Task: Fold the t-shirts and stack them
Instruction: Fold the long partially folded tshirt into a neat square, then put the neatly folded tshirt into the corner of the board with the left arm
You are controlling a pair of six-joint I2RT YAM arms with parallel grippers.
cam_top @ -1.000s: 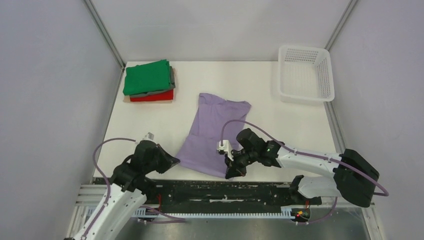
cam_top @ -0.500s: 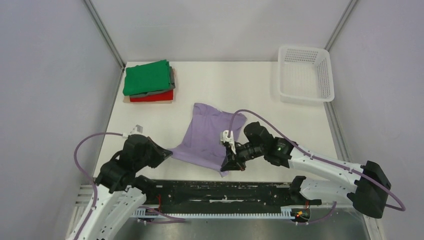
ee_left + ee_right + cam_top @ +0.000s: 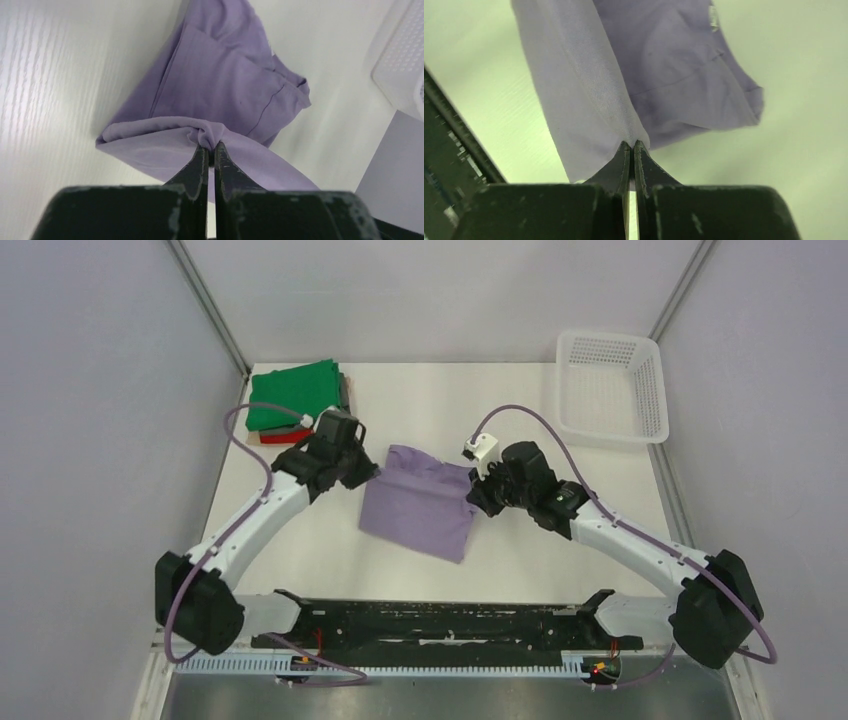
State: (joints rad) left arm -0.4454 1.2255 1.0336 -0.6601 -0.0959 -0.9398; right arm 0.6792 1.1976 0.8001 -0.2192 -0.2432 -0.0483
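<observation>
Where the lavender t-shirt [image 3: 415, 515] lies: mid-table, doubled over.
Left gripper [image 3: 374, 473]: clamped on its far-left corner.
Right gripper [image 3: 471, 497]: clamped on its far-right corner.
Folded stack [image 3: 295, 395]: far-left of shirt; left arm judged nearer.

The green folded cloth t-shirt [image 3: 290, 395] hides all but a sliver of the red folded cloth t-shirt [image 3: 283, 437] beneath. The large light purple cloth t-shirt [image 3: 225, 85] and white plastic mesh basket [image 3: 400, 65] run past the left wrist view's edges.
</observation>
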